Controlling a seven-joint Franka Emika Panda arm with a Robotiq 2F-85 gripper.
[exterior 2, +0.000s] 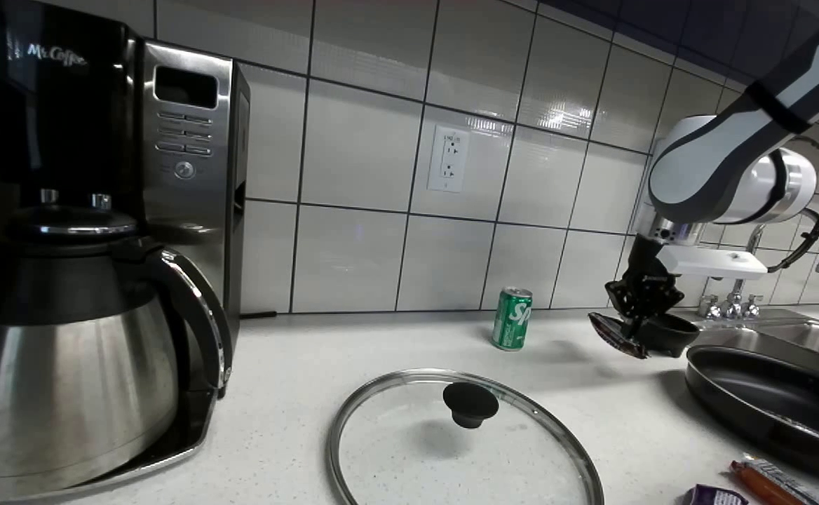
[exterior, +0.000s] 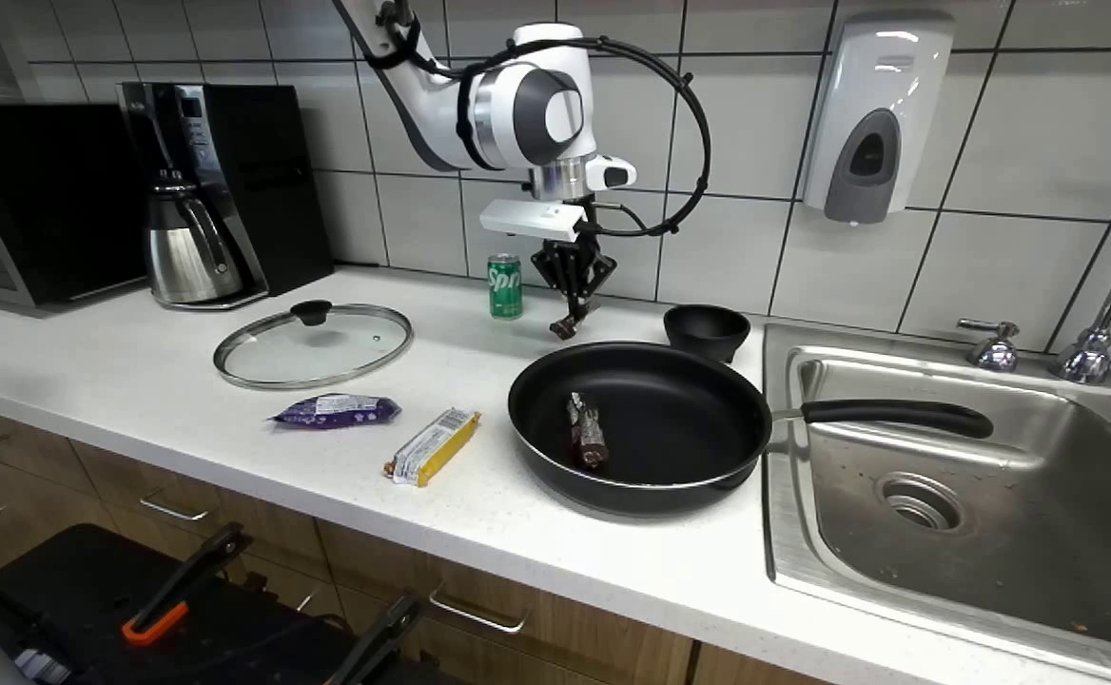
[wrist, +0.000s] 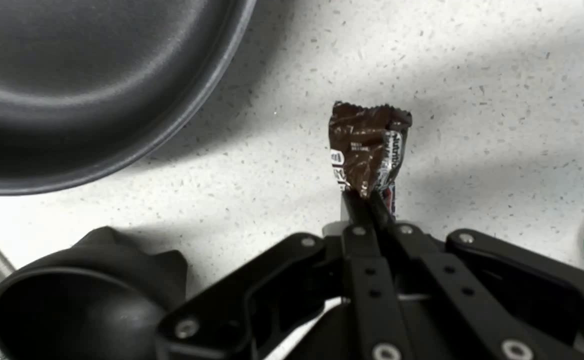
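You've got the brown bar squeezed in the end effector | it tilts over the counter, between can and pan | pinching across its width likely stops slipping | pan handle overhangs sink, probably saving room

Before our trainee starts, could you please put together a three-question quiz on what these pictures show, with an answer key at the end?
1. True or false: the gripper is closed on a brown packet.
2. Choose one. Which lies nearer the frying pan: (a) the purple packet or (b) the yellow-and-white bar?
3. Fill in the missing word: the frying pan's black handle reaches over the ...

Key:
1. True; its fingers pinch the packet in the wrist view.
2. (b)
3. sink
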